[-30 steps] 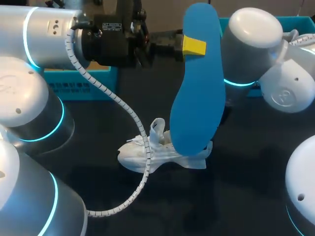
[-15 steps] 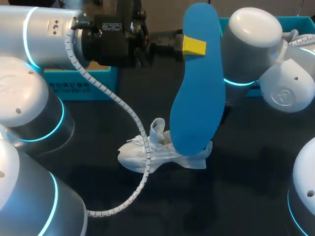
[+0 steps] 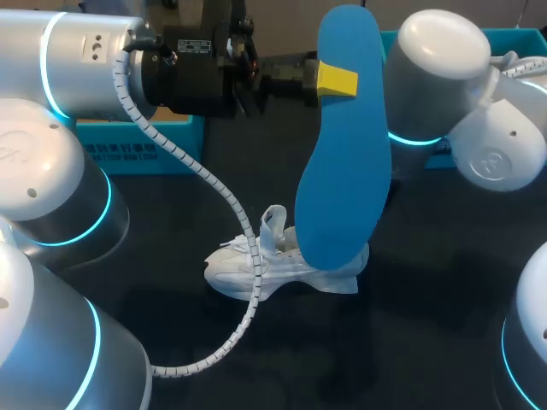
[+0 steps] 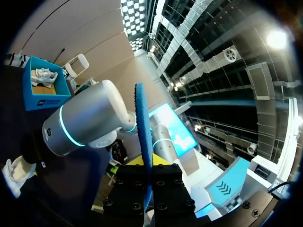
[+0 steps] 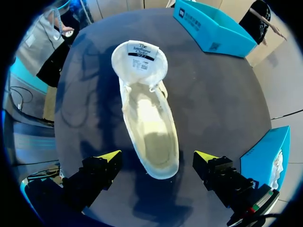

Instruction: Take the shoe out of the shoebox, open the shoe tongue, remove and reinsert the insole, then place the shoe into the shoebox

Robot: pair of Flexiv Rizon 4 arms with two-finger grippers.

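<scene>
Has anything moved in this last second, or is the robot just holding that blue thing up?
Hardly anything. The right arm shifted slightly at the head view's lower right corner. The rest stayed: the left gripper still holds the blue insole upright over the white shoe, which lies in the same spot on the table.

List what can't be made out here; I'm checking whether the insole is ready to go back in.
Head view: the insole hides the shoe's heel half and opening.
Head view: the right jaws are out of sight behind the insole and the right arm.
Left wrist view: the insole shows edge-on only, its faces unseen.
Right wrist view: the shoebox beside the jaws is cut off by the black rim.
</scene>
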